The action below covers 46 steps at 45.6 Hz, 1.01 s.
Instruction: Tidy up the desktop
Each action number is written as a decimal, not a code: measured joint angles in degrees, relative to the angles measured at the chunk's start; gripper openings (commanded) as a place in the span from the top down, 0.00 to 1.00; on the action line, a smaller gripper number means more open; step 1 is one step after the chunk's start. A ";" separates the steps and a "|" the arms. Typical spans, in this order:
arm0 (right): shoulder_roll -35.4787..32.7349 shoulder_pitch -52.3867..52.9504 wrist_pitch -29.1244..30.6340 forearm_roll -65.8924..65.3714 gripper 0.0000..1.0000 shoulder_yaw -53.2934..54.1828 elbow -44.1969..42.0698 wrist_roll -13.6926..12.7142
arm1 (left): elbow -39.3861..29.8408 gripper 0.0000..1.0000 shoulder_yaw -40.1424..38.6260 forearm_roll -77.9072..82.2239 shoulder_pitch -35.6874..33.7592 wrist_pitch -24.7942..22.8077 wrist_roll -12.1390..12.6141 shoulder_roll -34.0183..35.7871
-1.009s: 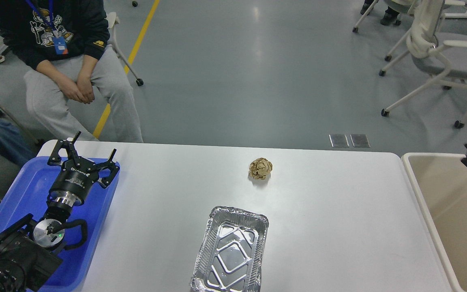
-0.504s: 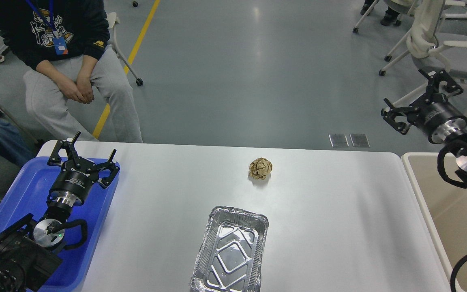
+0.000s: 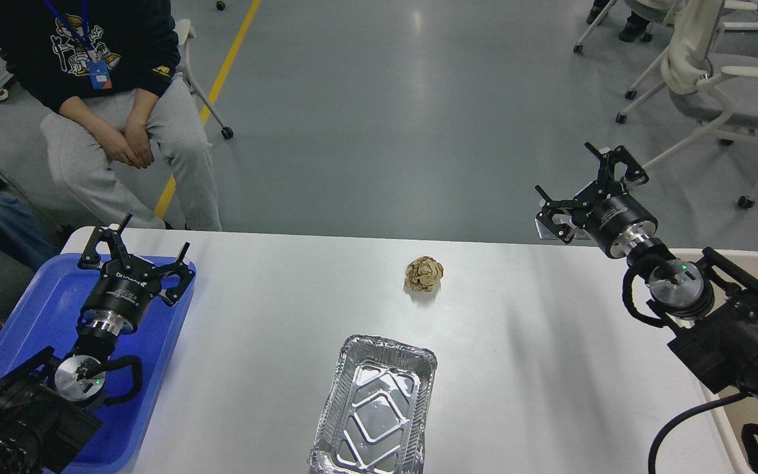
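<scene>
The white desktop [image 3: 274,329] fills the lower part of the head view. A crumpled brown paper ball [image 3: 424,273] lies on it near the far edge, at the middle. An empty foil tray [image 3: 374,407] lies at the front middle. My left gripper [image 3: 137,248] is open and empty over the blue tray [image 3: 37,309] at the left. My right gripper [image 3: 583,187] is open and empty, raised over the desktop's far right edge, well to the right of the paper ball.
A beige bin [image 3: 747,260] stands off the desktop's right end, partly behind my right arm. A seated person [image 3: 109,99] is beyond the far left corner. White chairs [image 3: 701,79] stand on the floor at the far right.
My right arm has swung in from the right edge, moving left over the desktop's far right edge, gripper open throughout. My left arm and the objects have not moved.
</scene>
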 measured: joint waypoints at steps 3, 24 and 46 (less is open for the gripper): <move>1.29 -0.50 0.75 0.01 0.00 -0.05 -1.53 0.01 | 0.00 0.00 0.00 0.00 0.00 0.00 0.00 -0.01; 4.90 -4.79 2.89 -0.49 0.00 -0.87 -6.04 0.50 | 0.00 0.00 0.00 0.01 0.00 0.00 0.02 -0.02; 5.08 -6.15 3.17 -0.93 0.00 -4.17 -6.65 0.96 | -0.01 0.00 0.00 0.01 0.00 0.00 0.02 -0.02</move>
